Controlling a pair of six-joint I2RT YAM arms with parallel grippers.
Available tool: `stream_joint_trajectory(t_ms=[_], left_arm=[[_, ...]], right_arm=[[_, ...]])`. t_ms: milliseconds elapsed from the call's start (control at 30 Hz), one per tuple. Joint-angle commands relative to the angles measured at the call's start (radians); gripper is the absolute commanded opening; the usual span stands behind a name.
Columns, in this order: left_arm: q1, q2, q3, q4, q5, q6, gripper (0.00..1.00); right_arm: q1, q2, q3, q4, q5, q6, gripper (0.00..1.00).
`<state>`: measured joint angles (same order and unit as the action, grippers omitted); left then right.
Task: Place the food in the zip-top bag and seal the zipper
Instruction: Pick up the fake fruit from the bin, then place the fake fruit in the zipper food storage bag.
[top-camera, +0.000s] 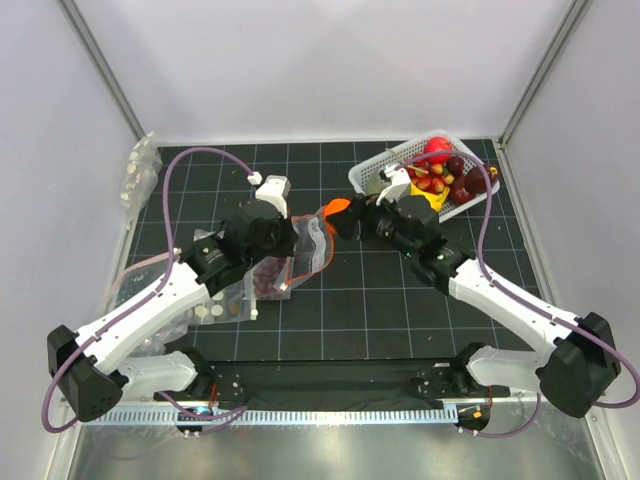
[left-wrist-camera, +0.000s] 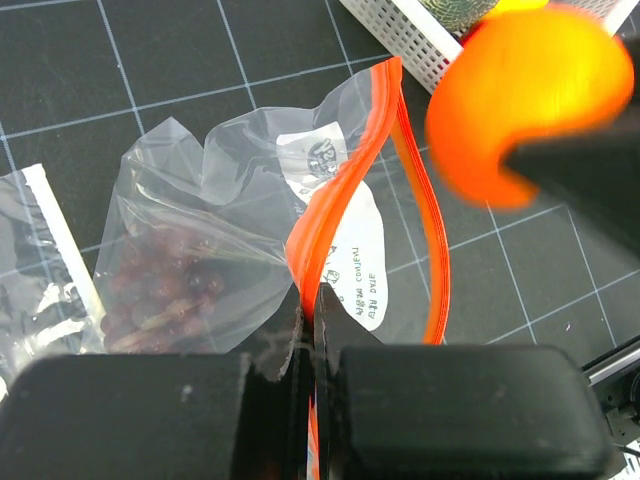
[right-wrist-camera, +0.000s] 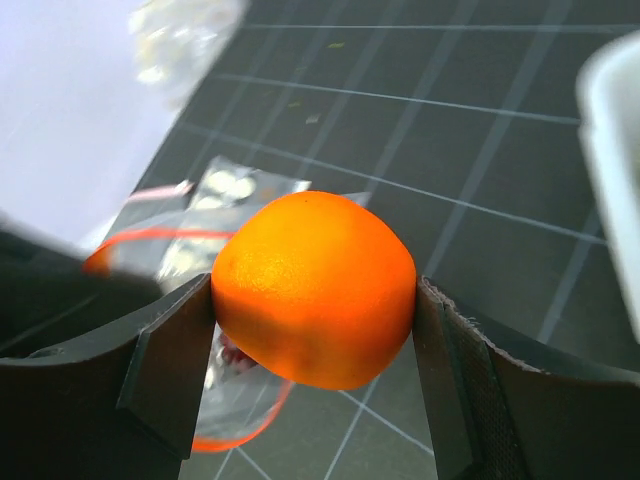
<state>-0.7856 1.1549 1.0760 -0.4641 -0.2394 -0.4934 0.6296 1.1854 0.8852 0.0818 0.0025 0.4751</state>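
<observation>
The clear zip-top bag (top-camera: 300, 250) lies mid-table with its red-orange zipper (left-wrist-camera: 345, 190) standing open; dark red fruit (left-wrist-camera: 160, 290) sits inside. My left gripper (left-wrist-camera: 310, 300) is shut on the near lip of the zipper and holds the mouth up. My right gripper (right-wrist-camera: 315, 300) is shut on the orange ball (right-wrist-camera: 315, 285) and holds it in the air just right of the bag's mouth; the ball also shows in the top view (top-camera: 340, 207) and the left wrist view (left-wrist-camera: 520, 100). Red balls lie in the white basket (top-camera: 383, 162).
The white basket at the back right holds red, dark and yellow toy fruits and a green ball (top-camera: 383, 182). Clear bags of white discs (top-camera: 222, 308) lie at the far left (top-camera: 138, 168) and beside the left arm. Grey walls close in the table.
</observation>
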Motion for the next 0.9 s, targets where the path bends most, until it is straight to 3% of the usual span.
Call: stream_joint_trajectory(t_ms=[0, 367, 567, 667, 767, 800, 867], left_arm=[[-0.004, -0.011, 0.018, 0.028, -0.015, -0.002, 0.02], [-0.004, -0.081, -0.021, 0.042, -0.138, -0.019, 0.01], [-0.004, -0.078, -0.018, 0.047, -0.117, -0.013, 0.01], [-0.004, -0.087, -0.022, 0.061, -0.080, -0.010, 0.00], [-0.003, -0.113, -0.037, 0.084, -0.061, -0.014, 0.00], [-0.004, -0.119, -0.044, 0.088, -0.069, -0.016, 0.00], [-0.003, -0.136, -0.053, 0.097, -0.077, -0.016, 0.00]], right_arm=[[0.044, -0.046, -0.023, 0.179, -0.110, -0.139, 0.37], [0.159, -0.142, -0.184, 0.441, -0.167, -0.253, 0.38], [0.217, -0.063, -0.164, 0.460, -0.153, -0.283, 0.38], [0.236, 0.024, -0.086, 0.371, -0.087, -0.273, 0.41], [0.237, 0.100, -0.040, 0.311, -0.075, -0.291, 0.63], [0.237, 0.105, -0.040, 0.312, -0.073, -0.291, 0.85], [0.237, 0.103, -0.042, 0.314, -0.079, -0.291, 0.98]])
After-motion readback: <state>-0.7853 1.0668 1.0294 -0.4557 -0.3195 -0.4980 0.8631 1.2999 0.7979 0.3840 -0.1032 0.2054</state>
